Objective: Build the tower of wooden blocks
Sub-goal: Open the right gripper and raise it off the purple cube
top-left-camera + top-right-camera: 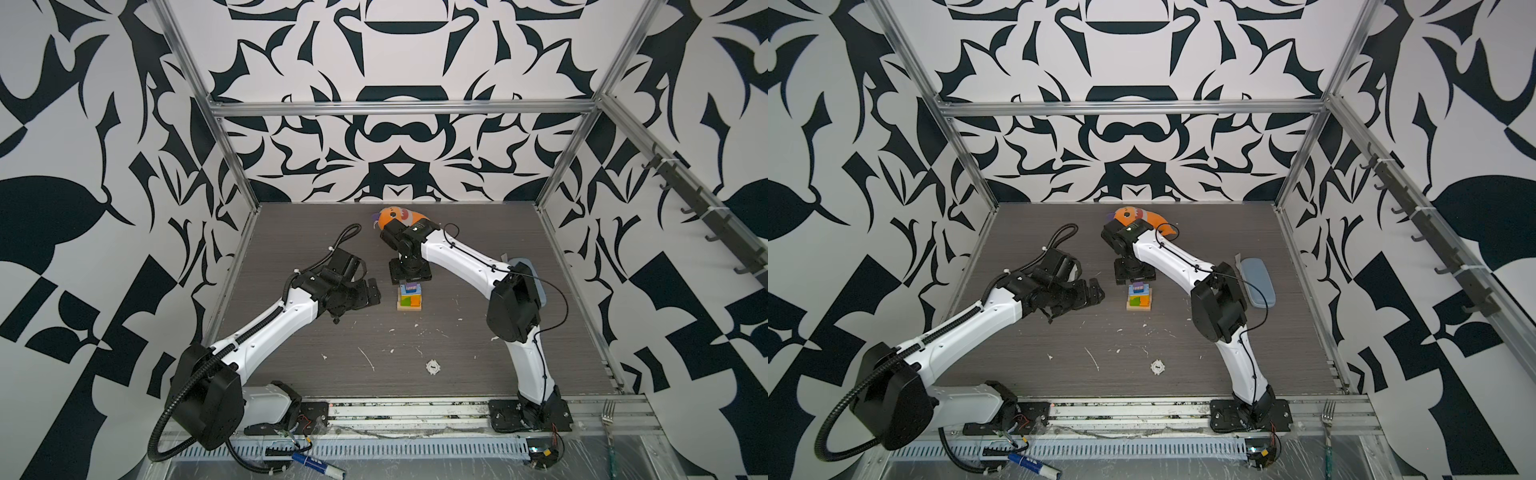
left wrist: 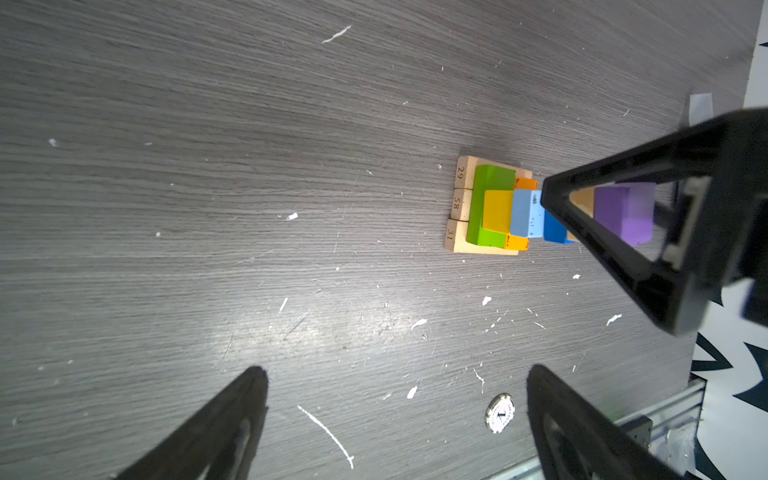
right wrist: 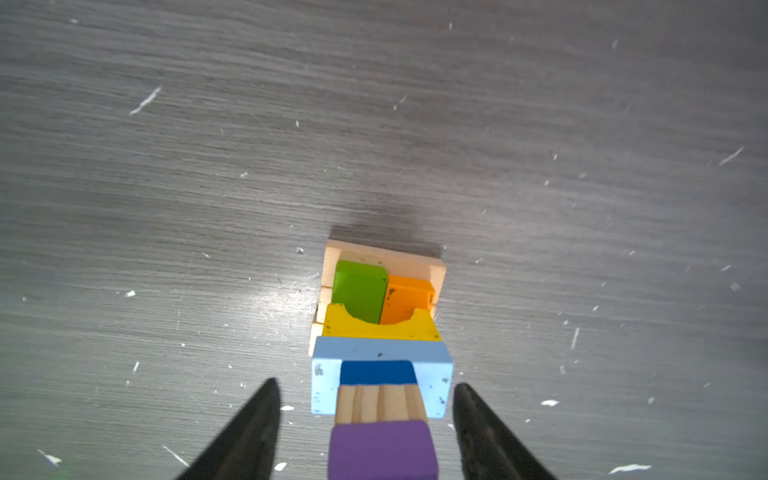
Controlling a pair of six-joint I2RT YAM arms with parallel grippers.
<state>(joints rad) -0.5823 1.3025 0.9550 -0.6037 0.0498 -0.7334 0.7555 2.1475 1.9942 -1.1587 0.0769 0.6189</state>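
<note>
The wood block tower (image 1: 408,297) stood on the grey table (image 1: 374,340) just below the centre of both top views, with an orange plush fish (image 1: 398,215) farther up the frame. From the base upward it showed tan bars (image 3: 409,264), a green brick (image 3: 359,291) beside an orange brick (image 3: 407,297), a yellow brick (image 3: 382,331), a light-blue brick (image 3: 380,348), a blue cube (image 3: 377,372), a tan piece (image 3: 380,401) and a purple cube (image 3: 382,449) on top. The right gripper (image 3: 365,388) hung directly over the tower, its jaws apart with a gap either side of the purple cube, grasping nothing. The left gripper (image 2: 397,373), left of the tower in the top views, was spread wide and empty.
</note>
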